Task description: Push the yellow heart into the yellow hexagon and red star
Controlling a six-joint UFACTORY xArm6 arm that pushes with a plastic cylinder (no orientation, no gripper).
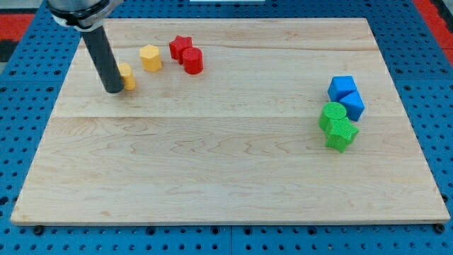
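The yellow heart (127,75) lies at the board's upper left, partly hidden behind my rod. My tip (113,91) rests on the board touching the heart's left side. The yellow hexagon (150,57) sits a short gap up and to the right of the heart. The red star (180,47) is further right, near the board's top edge, touching a red cylinder (192,61) just below and right of it.
At the view's right, two blue blocks (346,95) stand together, with a green cylinder (332,113) and a green star-like block (341,133) touching just below them. The wooden board (226,170) lies on a blue pegboard surface.
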